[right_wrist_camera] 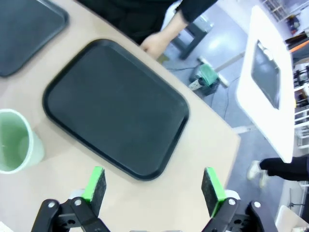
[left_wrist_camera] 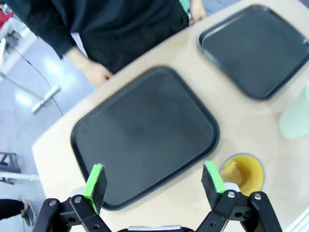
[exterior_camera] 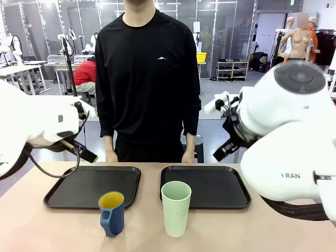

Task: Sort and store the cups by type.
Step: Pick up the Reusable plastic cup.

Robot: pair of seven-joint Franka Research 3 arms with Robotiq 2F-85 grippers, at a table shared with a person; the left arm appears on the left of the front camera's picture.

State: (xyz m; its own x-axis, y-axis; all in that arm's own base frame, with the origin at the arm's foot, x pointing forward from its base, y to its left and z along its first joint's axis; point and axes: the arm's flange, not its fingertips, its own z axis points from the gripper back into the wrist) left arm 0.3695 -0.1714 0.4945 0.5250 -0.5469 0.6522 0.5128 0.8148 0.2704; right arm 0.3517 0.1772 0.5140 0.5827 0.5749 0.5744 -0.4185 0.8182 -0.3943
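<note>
In the front view's lower middle, the dark blue mug (exterior_camera: 111,212) stands before the left black tray (exterior_camera: 93,186) and the pale green tumbler (exterior_camera: 176,208) before the right black tray (exterior_camera: 206,185). In the left wrist view, the left gripper (left_wrist_camera: 154,182) gapes wide and empty, the mug at lower right; it looks stiff and heavier, best pinched over its rim. In the right wrist view, the right gripper (right_wrist_camera: 153,188) is equally wide and empty, the tumbler at the left edge, probably light, smooth and squeezable, wanting a gentle mid-body hold.

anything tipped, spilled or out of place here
Nothing stands out. The blue mug stands upright on the table before the left tray, the green tumbler upright before the right tray; no spill or damage shows.
</note>
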